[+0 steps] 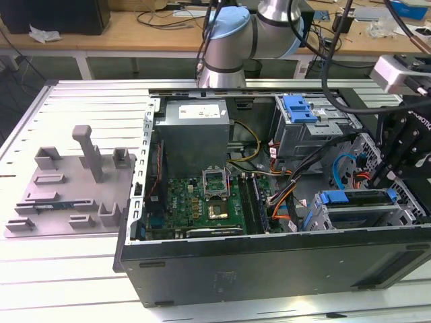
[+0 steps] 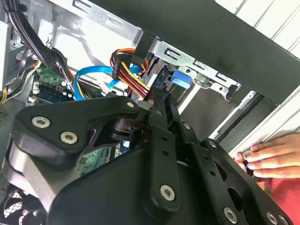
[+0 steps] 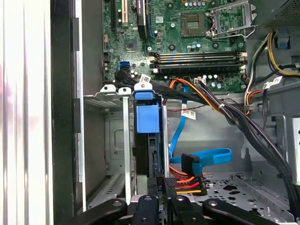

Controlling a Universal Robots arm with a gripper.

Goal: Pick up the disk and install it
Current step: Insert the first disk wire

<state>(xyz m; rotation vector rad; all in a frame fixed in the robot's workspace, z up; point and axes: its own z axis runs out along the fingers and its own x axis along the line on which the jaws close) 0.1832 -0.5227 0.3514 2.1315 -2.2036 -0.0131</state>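
- The pincer (image 3: 159,199) reaches down into the open computer case (image 1: 269,269), its black fingers (image 3: 180,206) drawn close together at the edge of the disk (image 3: 149,140); whether they actually clamp it cannot be told from these views.
- In the first wrist view the disk stands on edge in the metal drive cage (image 3: 110,140), its blue caddy end and blue tab facing out.
- In the exterior view the disk (image 1: 357,198) shows as a blue strip in the cage near the case's front wall, on the exterior view's right.
- Red, orange and yellow power wires (image 3: 185,183) and a blue data cable (image 3: 211,157) lie just beside the disk.
- The green motherboard (image 1: 209,202) lies farther inside the case.
- A second blue bracket (image 1: 300,108) sits on top of another cage.
- A person's hand (image 2: 272,157) rests on the case's edge in the second wrist view.
- A grey moulded fixture (image 1: 71,188) lies on the tabletop (image 1: 67,282), close beside the case.
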